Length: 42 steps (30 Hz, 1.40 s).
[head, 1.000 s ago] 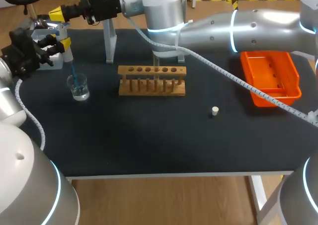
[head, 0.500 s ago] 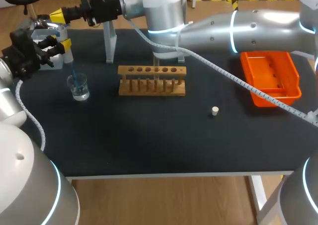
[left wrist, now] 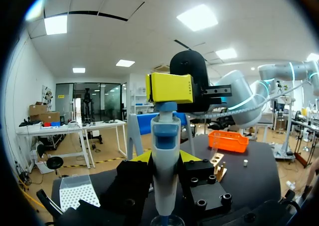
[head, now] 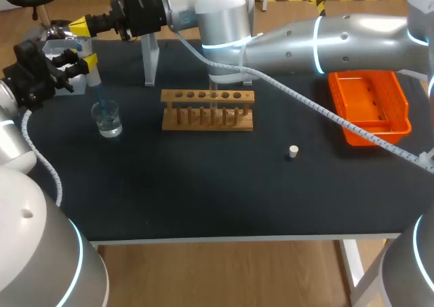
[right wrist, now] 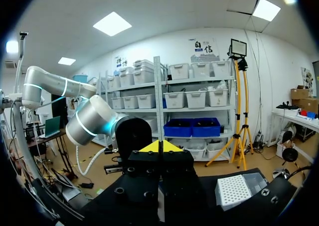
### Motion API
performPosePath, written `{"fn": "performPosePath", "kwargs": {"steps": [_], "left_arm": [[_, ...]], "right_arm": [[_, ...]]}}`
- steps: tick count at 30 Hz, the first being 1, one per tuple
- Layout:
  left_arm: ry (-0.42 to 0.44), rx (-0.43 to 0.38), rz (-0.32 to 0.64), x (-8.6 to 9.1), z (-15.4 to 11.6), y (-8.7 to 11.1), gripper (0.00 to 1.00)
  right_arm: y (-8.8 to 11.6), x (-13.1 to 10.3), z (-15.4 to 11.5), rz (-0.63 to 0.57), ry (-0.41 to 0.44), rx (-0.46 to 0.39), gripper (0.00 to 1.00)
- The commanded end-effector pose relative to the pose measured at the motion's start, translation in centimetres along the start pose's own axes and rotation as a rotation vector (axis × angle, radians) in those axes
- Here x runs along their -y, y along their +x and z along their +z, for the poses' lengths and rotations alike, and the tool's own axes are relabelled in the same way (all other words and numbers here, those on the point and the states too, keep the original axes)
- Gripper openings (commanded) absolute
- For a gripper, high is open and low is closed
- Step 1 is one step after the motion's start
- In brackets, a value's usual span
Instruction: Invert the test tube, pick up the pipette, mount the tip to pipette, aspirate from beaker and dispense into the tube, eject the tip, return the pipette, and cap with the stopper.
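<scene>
My left gripper (head: 76,62) is shut on the white and blue pipette (head: 90,68), holding it upright at the table's far left. Its blue tip (head: 101,105) dips into the glass beaker (head: 108,119) of clear liquid. In the left wrist view the pipette (left wrist: 165,171) stands between my left gripper's (left wrist: 165,158) fingers over the beaker (left wrist: 167,220). My right gripper (head: 80,26), shut and empty, rests its yellow tips on the pipette's top button (left wrist: 166,106). In its own view the right gripper (right wrist: 160,146) hides the pipette. The white stopper (head: 293,151) lies right of the wooden rack (head: 207,109).
An orange tray (head: 369,105) sits at the far right. A clear tip box (head: 60,51) stands behind the beaker, also in the right wrist view as a tip box (right wrist: 234,190). A grey pipette stand (head: 149,59) rises behind the rack. My right arm spans the table's back.
My right gripper has sunk slightly onto the top of the pipette. The left gripper, pipette and beaker have stayed in place.
</scene>
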<state>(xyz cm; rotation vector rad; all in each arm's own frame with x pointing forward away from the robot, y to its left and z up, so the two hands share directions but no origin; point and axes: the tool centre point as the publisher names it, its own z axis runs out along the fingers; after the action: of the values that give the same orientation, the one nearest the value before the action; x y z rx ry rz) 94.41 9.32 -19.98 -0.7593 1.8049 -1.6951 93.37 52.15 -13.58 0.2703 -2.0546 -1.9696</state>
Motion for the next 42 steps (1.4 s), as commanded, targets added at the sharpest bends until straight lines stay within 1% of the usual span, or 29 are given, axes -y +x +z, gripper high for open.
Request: {"fn": "performPosePath", "kwargs": {"steps": [1, 14, 23, 25, 26, 27, 28, 32, 38, 42], "left_arm": [[0.001, 0.003, 0.001, 0.4, 0.1, -0.1, 0.0], [0.001, 0.003, 0.001, 0.4, 0.1, -0.1, 0.0], [0.001, 0.003, 0.001, 0.4, 0.1, -0.1, 0.0], [0.001, 0.003, 0.001, 0.4, 0.1, -0.1, 0.0], [0.001, 0.003, 0.001, 0.4, 0.1, -0.1, 0.0], [0.001, 0.003, 0.001, 0.4, 0.1, -0.1, 0.0], [0.001, 0.003, 0.001, 0.4, 0.1, -0.1, 0.0], [0.001, 0.003, 0.001, 0.4, 0.1, -0.1, 0.0], [0.001, 0.003, 0.001, 0.4, 0.1, -0.1, 0.0], [0.001, 0.003, 0.001, 0.4, 0.1, -0.1, 0.0]], "right_arm": [[-0.2, 0.9, 0.0, 0.002, -0.004, -0.008, 0.0], [-0.2, 1.6, 0.0, 0.018, 0.003, -0.004, 0.0], [-0.3, -0.6, -0.7, -0.011, -0.013, 0.003, 0.0], [-0.1, -1.3, -1.0, -0.017, -0.013, 0.004, 0.37], [-0.1, -1.6, -1.1, -0.022, -0.012, 0.005, 0.61], [0.0, -1.9, -1.2, -0.026, -0.009, 0.007, 0.91], [0.2, -2.1, -1.3, -0.031, -0.007, 0.009, 1.0], [0.7, -3.2, -2.2, -0.052, 0.001, 0.019, 1.0], [2.2, -4.7, -5.2, -0.095, 0.03, 0.053, 1.0], [3.2, -5.2, -7.4, -0.116, 0.061, 0.078, 1.0]]}}
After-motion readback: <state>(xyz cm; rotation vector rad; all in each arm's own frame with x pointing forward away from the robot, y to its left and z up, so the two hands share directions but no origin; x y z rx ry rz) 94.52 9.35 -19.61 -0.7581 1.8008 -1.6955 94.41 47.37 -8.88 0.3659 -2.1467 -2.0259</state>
